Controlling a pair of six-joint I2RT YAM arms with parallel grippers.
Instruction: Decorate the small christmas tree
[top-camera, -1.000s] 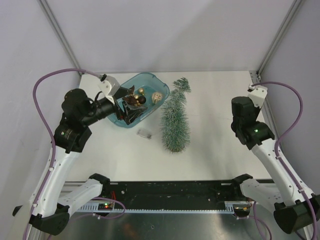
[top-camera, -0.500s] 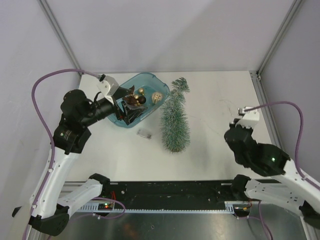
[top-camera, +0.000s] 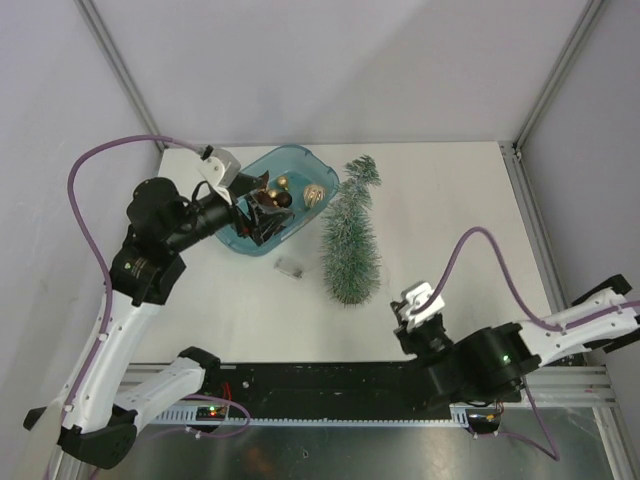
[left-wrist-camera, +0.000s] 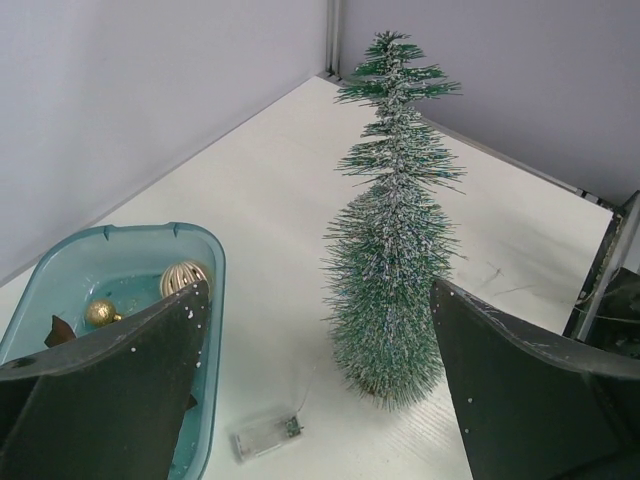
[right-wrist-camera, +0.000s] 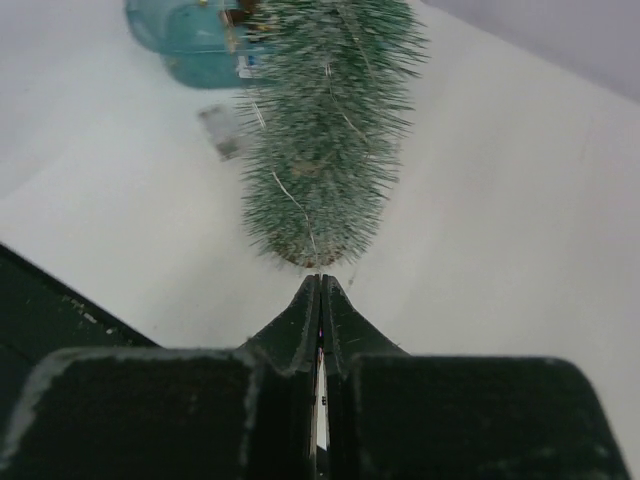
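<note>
Table (top-camera: 450, 200): white and flat, with grey walls at the back and both sides.
Posts (top-camera: 545, 95): metal, one slanting up in each back corner.
Near edge: a black rail (top-camera: 330, 385) runs along it, by the arm bases.
Open room: plain white top from the tree across to the right edge, and behind the tree to the back wall.
Tub (top-camera: 300, 152): teal, at the back left of the table.
In the tub: gold balls (top-camera: 315, 195) and a brown star (top-camera: 268, 200).
Tree (top-camera: 350, 245): standing upright on the table just right of the tub, base down, bent tip up.
Small clear box (top-camera: 290, 267): on the table, between tub and tree.
Left gripper (left-wrist-camera: 320, 300): over the tub, jaws spread wide, nothing in them.
Right gripper (right-wrist-camera: 320, 285): raised above the table by the near edge, tips just in front of the tree, jaws pressed tight together.
Thin wire (right-wrist-camera: 298, 208): runs over the tree toward those tips; cannot tell if it is pinched.
</note>
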